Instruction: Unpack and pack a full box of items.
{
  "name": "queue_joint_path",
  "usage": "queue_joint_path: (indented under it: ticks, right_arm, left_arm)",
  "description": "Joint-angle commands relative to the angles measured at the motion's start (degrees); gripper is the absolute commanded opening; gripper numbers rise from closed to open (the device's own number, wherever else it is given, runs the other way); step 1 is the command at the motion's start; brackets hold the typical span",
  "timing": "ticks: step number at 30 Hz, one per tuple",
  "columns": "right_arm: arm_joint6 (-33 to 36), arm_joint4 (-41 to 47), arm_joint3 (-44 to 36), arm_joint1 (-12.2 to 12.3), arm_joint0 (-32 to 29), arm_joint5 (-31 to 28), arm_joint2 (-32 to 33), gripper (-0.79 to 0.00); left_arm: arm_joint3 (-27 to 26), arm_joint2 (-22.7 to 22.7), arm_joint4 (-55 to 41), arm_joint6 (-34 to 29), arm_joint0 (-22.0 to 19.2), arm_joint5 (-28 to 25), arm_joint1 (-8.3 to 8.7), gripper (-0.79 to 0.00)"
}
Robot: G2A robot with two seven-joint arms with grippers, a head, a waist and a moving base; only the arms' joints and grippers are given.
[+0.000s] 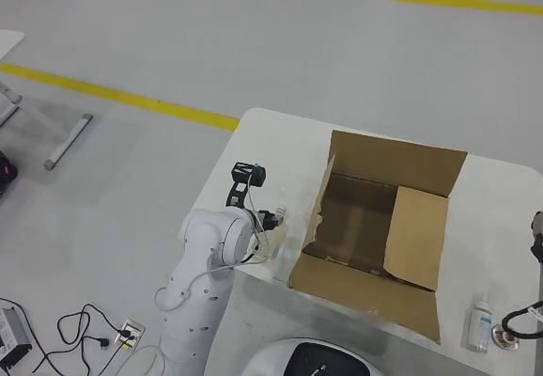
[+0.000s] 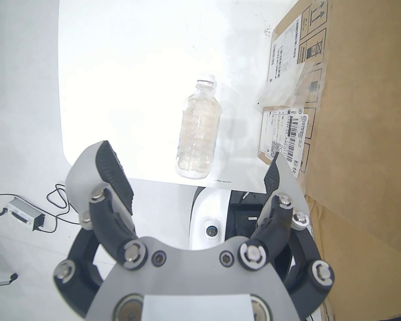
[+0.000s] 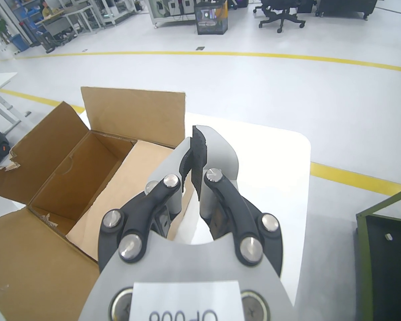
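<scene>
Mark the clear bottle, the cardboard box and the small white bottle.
clear bottle (image 2: pixel 197 135), left wrist view, mid body.
cardboard box (image 1: pixel 394 162), top view, far flap.
small white bottle (image 1: pixel 479 324), top view, body.

- Table (image 1: pixel 281 150): white, rounded corners.
- Yellow line (image 1: pixel 112 94): floor, beyond table.
- Cables (image 1: pixel 69 324), adapter (image 1: pixel 4 336): floor, off table's left side.
- Office chair (image 3: pixel 280 1): far beyond table.
- Green frame (image 3: pixel 361 252): near table's right edge.

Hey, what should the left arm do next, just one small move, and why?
Probably lower the left gripper around the clear bottle and close. The gripper is open and empty, and the bottle sits free on the table just ahead of it, beside the open cardboard box.
</scene>
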Motion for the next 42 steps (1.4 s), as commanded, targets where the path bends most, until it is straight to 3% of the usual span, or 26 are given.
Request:
queue_joint_path:
  ticks: [1,8,16,19,23,27,38,42]
  right_arm:
    - [-2.4,-3.5,-0.1,-0.1,-0.3,2.2,-1.5,-0.785]
    - [-10.5,-15.0,2.4,-1.0,-1.0,11.4,-8.5,-0.785]
    - [-10.5,-15.0,2.4,-1.0,-1.0,11.4,-8.5,-0.785]
    - [-10.5,-15.0,2.4,-1.0,-1.0,11.4,-8.5,-0.785]
    - [-10.5,-15.0,2.4,-1.0,-1.0,11.4,-8.5,-0.785]
    - [-10.5,-15.0,2.4,-1.0,-1.0,11.4,-8.5,-0.785]
    - [-12.4,-15.3,5.4,-1.1,-1.7,9.7,-8.5,-0.785]
    - [-14.5,-13.1,7.6,-1.3,-2.3,8.4,-8.6,-0.785]
  left_arm:
    - [0.0,0.0,0.0,0.0,0.0,0.0,0.0,0.0]
    - [0.0,0.0,0.0,0.0,0.0,0.0,0.0,0.0]
    - [0.0,0.0,0.0,0.0,0.0,0.0,0.0,0.0]
    - [0.0,0.3,2.1,4.4,0.8,1.4,0.09,0.0]
    - [-2.0,2.9,4.9,8.4,0.6,5.1,-0.1,0.0]
    - [-4.2,6.5,2.9,9.0,-2.2,7.6,-0.58,0.0]
    - [-8.3,16.6,-7.3,9.1,-7.7,5.4,-1.56,0.0]
    - [-8.3,16.9,-7.7,8.8,-8.0,5.2,-1.57,0.0]
